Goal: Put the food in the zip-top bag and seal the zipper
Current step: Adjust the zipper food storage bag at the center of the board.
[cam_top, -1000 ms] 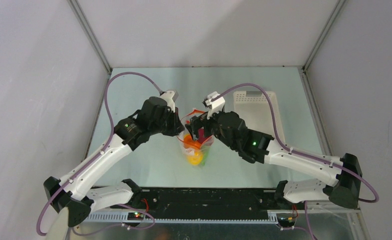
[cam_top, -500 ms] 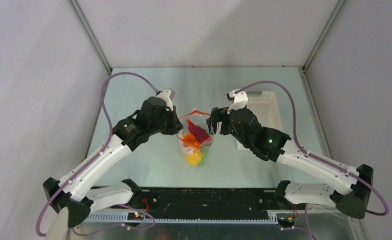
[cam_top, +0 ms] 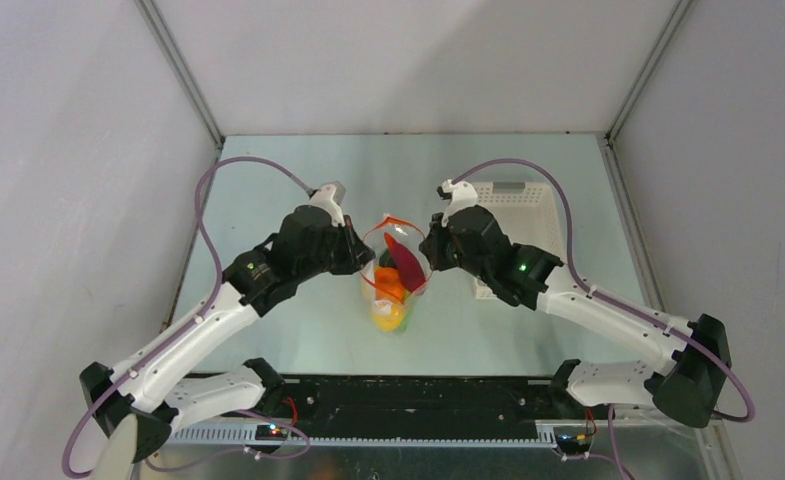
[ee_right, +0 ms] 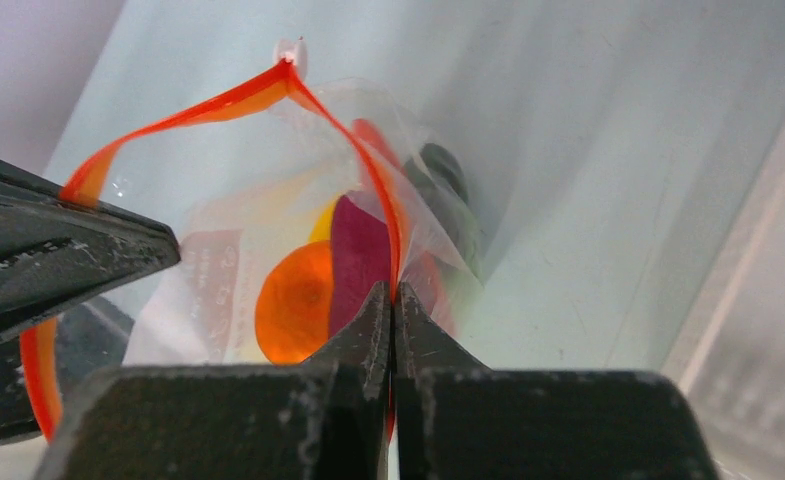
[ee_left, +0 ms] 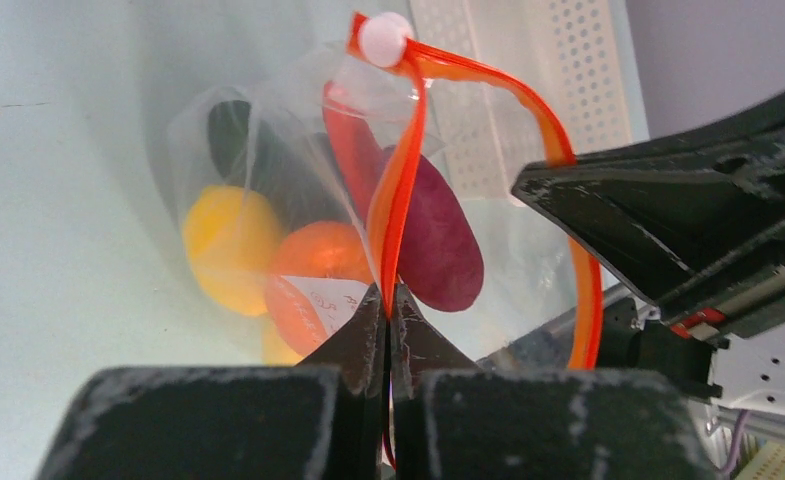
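So I've got the left claw [ee_left: 389, 300] clenched on one lip of the thin orange-red zipper strip [ee_left: 400, 185] and the right claw [ee_right: 392, 298] clenched on the opposite lip, with the clear floppy plastic bag [ee_left: 268, 110] of small toy food [ee_left: 313, 275] between them, mouth bowed open.

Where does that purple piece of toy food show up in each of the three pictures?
Top external: purple piece mid-picture, just above the orange.
Left wrist: centre, just right of the orange.
Right wrist: centre, just right of the orange.
Shared landmark: the orange-red zipper.
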Robot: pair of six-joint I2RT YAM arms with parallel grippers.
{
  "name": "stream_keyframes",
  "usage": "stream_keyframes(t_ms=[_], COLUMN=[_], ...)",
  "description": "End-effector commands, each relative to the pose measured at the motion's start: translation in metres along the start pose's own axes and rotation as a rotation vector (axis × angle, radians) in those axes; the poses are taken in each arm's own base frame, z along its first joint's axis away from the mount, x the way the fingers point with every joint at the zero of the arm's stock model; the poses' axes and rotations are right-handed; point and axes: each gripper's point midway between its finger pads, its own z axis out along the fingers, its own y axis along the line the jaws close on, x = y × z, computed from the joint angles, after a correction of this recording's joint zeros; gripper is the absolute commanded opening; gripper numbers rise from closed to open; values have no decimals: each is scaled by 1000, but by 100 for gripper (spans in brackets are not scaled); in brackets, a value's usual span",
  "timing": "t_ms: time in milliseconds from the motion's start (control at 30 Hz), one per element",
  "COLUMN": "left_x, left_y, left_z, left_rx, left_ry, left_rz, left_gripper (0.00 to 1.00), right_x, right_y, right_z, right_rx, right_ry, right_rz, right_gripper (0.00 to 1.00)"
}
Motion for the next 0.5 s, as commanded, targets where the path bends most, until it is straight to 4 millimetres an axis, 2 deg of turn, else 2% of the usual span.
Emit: stream_keyframes(t_ms=[0,167,300,467], left_x=[-28,-29,-31,-36], left_y=[-34,-55,-65,-74], left_z=[-23,-32,-31,-19], left_rx=[116,188,198,172], left_ry=[-127,-160,-198,-268], left_rz=[-34,-50,-82,-144], left_gripper=[1,3,4,8], right_x=[-38,-62,-67,-62], right_y=[36,68,88,99], right_z=[-3,-7,-4,5], right_rx=[-176,-325,-431,-527], right_ry=[-97,-131,-127,-92], right_rz=[-69,-196,-276,-351], right_gripper=[0,0,0,0])
